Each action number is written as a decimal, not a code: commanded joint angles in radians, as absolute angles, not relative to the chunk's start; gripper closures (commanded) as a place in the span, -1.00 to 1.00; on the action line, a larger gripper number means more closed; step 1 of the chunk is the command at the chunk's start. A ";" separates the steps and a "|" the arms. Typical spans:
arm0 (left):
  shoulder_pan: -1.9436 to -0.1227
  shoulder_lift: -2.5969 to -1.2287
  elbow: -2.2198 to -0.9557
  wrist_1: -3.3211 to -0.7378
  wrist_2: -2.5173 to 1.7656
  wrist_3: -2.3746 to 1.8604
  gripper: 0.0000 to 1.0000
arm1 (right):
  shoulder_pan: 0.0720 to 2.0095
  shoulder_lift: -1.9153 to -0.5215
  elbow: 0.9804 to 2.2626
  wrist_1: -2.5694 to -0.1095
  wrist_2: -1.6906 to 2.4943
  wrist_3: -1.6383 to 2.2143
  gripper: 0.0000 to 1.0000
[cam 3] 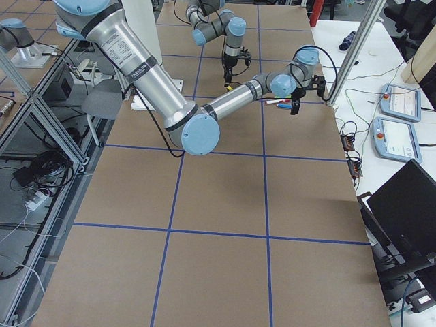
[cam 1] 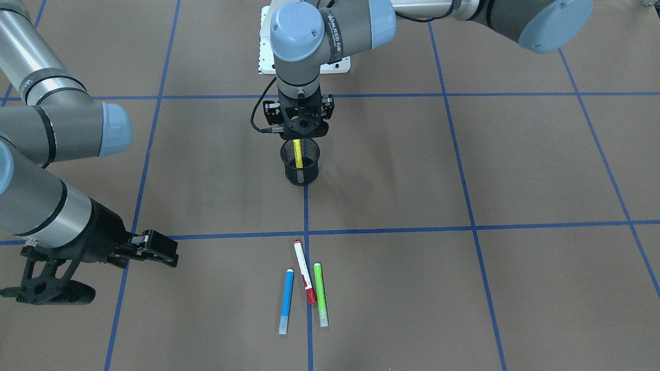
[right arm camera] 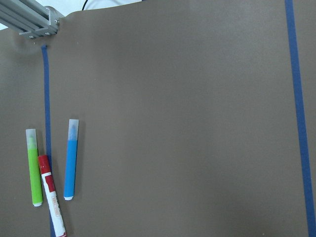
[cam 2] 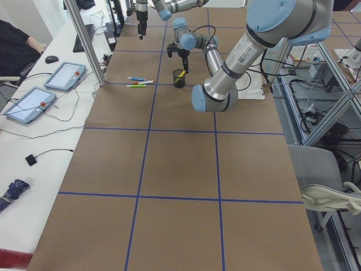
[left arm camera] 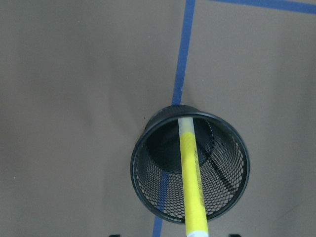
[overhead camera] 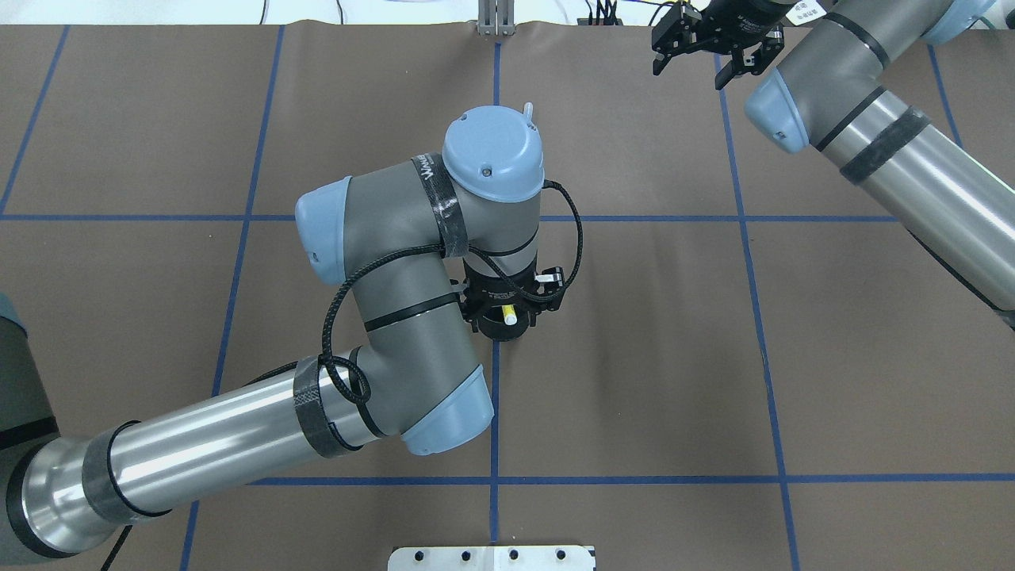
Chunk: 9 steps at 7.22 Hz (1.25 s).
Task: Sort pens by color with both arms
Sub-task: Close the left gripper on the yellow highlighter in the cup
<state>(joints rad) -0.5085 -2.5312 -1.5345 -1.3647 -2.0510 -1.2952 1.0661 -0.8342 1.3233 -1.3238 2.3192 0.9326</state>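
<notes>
Left arm (overhead camera: pixel 381 317) bent over mid-bench, wrist pointing straight down. Left claw (cam 1: pixel 299 133) sits directly above the black mesh cup (cam 1: pixel 301 175), which stands on a blue tape line (cam 1: pixel 392 229).

Yellow pen (left arm camera: pixel 190 182) is in the cup. Pale cap end is down at the cup's bottom, barrel leaning, upper end rising past the rim into the claw's gap. The left wrist view shows only the claw's two tips at its lower edge, set wide either side of the pen and clear of it. Claw spread, not pinching.

The other three pens lie flat on the brown bench (cam 1: pixel 464 165), on the operators' side of the cup, past the cross tape line, roughly parallel.
- Blue pen (cam 1: pixel 285 301): toward the robot's right, a little apart from the white one.
- Green pen (cam 1: pixel 320 293): toward the robot's left, just beside the white pen's red end; contact not clear.
- White-barrelled pen with red ends (cam 1: pixel 304 271): between them, along the tape line.
- Pale caps of blue and green point to the operators' side.

Right arm (cam 1: pixel 46 129) reaches out on the robot's right. Right claw (cam 1: pixel 170 253) hangs above the bench, well apart from the pens, spread, nothing in it
</notes>
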 commanded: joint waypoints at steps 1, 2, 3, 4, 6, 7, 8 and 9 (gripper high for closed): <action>-0.506 -2.530 -1.528 -1.388 -2.049 -1.292 -0.49 | 1.068 -0.836 1.324 -1.322 2.319 0.933 -0.99; -0.502 -2.523 -1.529 -1.388 -2.048 -1.290 -0.42 | 1.068 -0.836 1.324 -1.324 2.319 0.933 -0.99; -0.499 -2.522 -1.529 -1.388 -2.048 -1.290 -0.38 | 1.068 -0.836 1.325 -1.322 2.319 0.933 -0.99; -0.492 -2.517 -1.529 -1.394 -2.048 -1.290 -0.27 | 1.068 -0.838 1.325 -1.322 2.319 0.933 -0.99; -0.486 -2.513 -1.526 -1.402 -2.046 -1.290 -0.22 | 1.068 -0.841 1.327 -1.322 2.329 0.933 -0.99; -0.486 -2.511 -1.523 -1.402 -2.048 -1.290 -0.20 | 1.069 -0.842 1.325 -1.322 2.329 0.931 -0.99; -0.486 -2.513 -1.523 -1.404 -2.046 -1.290 -0.19 | 1.069 -0.842 1.324 -1.322 2.327 0.930 -0.99; -0.486 -2.514 -1.522 -1.410 -2.046 -1.290 -0.19 | 1.069 -0.842 1.325 -1.322 2.327 0.930 -0.99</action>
